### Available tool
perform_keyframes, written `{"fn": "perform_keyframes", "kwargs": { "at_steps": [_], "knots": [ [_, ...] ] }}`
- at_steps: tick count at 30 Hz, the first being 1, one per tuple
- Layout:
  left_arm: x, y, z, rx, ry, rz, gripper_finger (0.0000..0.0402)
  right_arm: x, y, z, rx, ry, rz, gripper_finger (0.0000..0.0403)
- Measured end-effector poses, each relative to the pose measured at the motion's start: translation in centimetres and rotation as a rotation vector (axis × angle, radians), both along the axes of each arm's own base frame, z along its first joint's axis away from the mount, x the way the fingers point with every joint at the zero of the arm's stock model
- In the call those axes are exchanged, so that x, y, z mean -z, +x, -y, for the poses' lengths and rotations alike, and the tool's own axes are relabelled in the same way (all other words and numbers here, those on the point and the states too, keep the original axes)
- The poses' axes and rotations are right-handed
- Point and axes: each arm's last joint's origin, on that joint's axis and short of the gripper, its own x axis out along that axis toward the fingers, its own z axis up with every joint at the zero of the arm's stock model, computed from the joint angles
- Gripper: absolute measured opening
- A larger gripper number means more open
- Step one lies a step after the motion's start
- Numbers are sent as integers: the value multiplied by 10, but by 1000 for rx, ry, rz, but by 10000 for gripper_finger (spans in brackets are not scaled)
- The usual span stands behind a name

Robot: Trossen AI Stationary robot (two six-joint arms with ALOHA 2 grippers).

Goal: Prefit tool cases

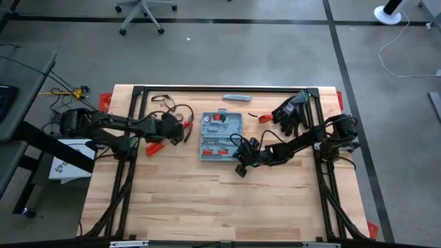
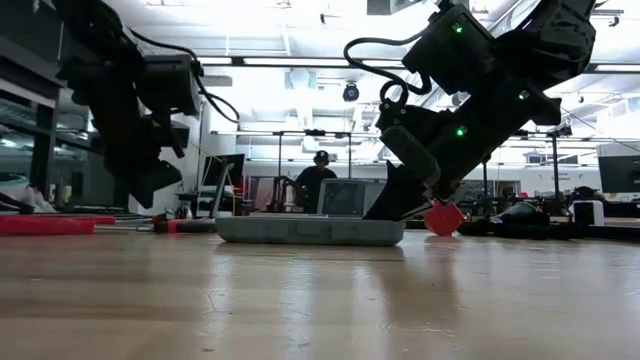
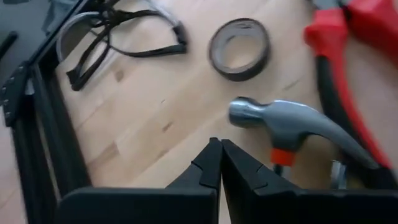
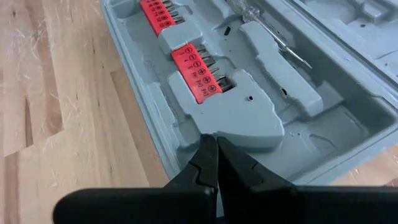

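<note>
The tool case [image 1: 222, 136] lay open near the middle of the worktop [image 1: 207, 200], its moulded slots facing up so that tools could be test-fitted, with two red bit holders [image 4: 199, 71] already seated. The right end effector [image 1: 241, 167] rested at the case's near edge, fingers pressed together and holding nothing, apparently between placements. The left end effector [image 1: 173, 129], likewise closed and empty, hovered over loose items beside the case, a hammer [image 3: 292, 127] and a tape roll [image 3: 239, 48], probably to select the next tool.

Pliers [image 3: 348, 68] blurred, perhaps cut off
</note>
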Motion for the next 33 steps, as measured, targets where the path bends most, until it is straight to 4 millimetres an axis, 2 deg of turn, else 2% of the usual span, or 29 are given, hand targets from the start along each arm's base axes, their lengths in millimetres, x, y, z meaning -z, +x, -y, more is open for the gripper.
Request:
{"fn": "perform_keyframes", "kwargs": {
  "at_steps": [5, 10, 17, 22, 28, 33],
  "knots": [
    [0, 2, 1, 2, 5, 17, 1, 0, -1, -6, 3, -28, 3, 0],
    [-1, 12, 8, 69, -45, 103, 1, 0, -1, -8, 0, -30, 9, 0],
    [-9, 38, 24, 298, -84, 305, 0, -1, 0, -8, -4, -28, 22, 0],
    [-24, 59, 34, 532, -39, 467, 0, -2, 0, -8, -4, -29, 27, 0],
    [-31, 66, 36, 659, 34, 478, 0, -2, 0, -8, -3, -29, 28, 0],
    [-25, 70, 33, 736, -21, 465, 0, -2, 0, -8, -1, -27, 32, 0]
  ]
}}
